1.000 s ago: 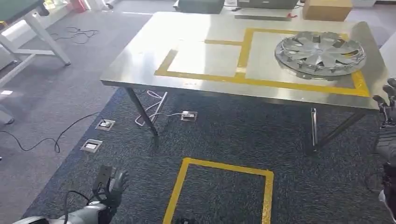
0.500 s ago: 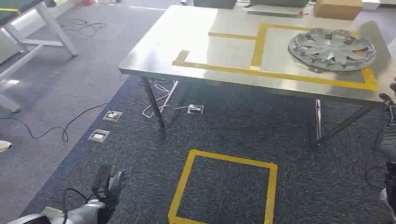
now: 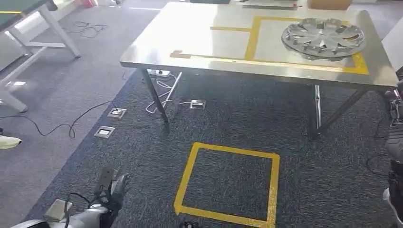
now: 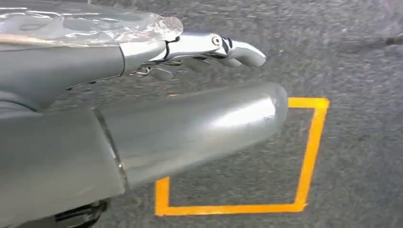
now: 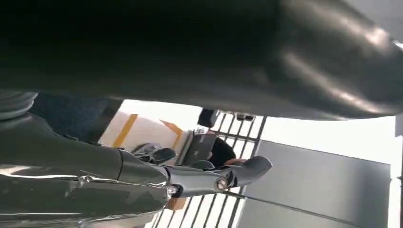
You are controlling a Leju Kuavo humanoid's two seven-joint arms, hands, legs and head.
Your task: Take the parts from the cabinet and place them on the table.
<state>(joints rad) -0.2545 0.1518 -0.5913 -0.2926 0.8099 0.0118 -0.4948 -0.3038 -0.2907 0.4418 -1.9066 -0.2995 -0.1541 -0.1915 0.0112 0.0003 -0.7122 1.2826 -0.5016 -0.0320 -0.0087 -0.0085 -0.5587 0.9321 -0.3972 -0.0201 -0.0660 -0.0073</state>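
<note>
— What have we got? One silver hubcap [image 3: 323, 37], spoked, lying flat on the bench [image 3: 199, 35] inside yellow tape.
— And our hands? Left hand [image 3: 110, 187] and right hand [image 3: 394, 102] hold nothing, fingers loosely apart.

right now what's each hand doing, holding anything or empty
Left hand: empty, fingers apart, hanging low over the dark blue carpet.
Right hand: nothing seen in it; open or closed cannot be told.

We are looking past our left hand [image 4: 157, 95], its fingers [image 4: 237, 50] extended and holding nothing, hanging above dark carpet [image 4: 361, 61] where a square of yellow tape [image 4: 309, 152] is lying.
</note>
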